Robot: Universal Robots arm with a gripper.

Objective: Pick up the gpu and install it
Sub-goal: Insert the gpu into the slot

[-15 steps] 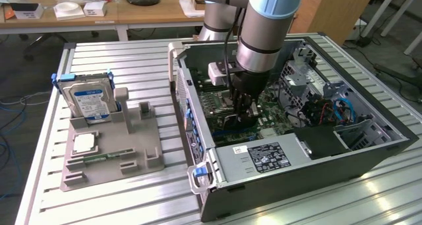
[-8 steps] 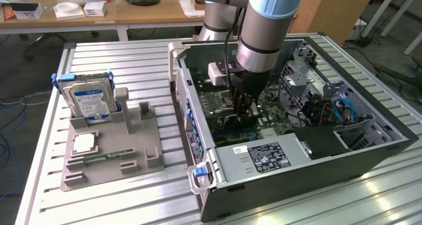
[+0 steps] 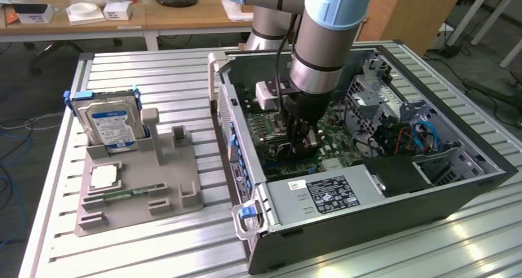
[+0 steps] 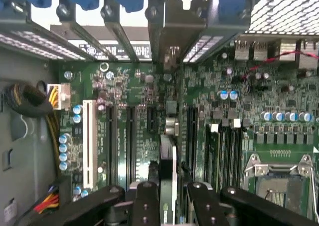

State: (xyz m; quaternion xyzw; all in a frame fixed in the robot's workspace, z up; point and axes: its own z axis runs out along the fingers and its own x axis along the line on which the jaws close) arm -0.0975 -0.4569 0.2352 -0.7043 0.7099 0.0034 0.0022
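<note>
My gripper (image 3: 300, 145) reaches down inside the open computer case (image 3: 456, 186), low over the green motherboard (image 3: 334, 137). In the wrist view the gpu (image 4: 168, 156) appears edge-on as a slim dark strip, standing between the black fingers (image 4: 145, 201). Its pale metal bracket (image 4: 172, 34) points at the case's rear slot openings. The gripper (image 4: 168, 203) is shut on the gpu's upper edge. The card stands in line with the long expansion slots (image 4: 130, 141) on the board; I cannot tell whether it is touching a slot.
A grey fixture tray (image 3: 163, 211) on the exterior view's left holds a silver hard drive (image 3: 114, 126), a processor chip (image 3: 106, 177) and a memory stick (image 3: 122, 195). The power supply (image 3: 322, 192), drive cage (image 3: 424, 137) and cable bundles (image 4: 30, 101) crowd around the board.
</note>
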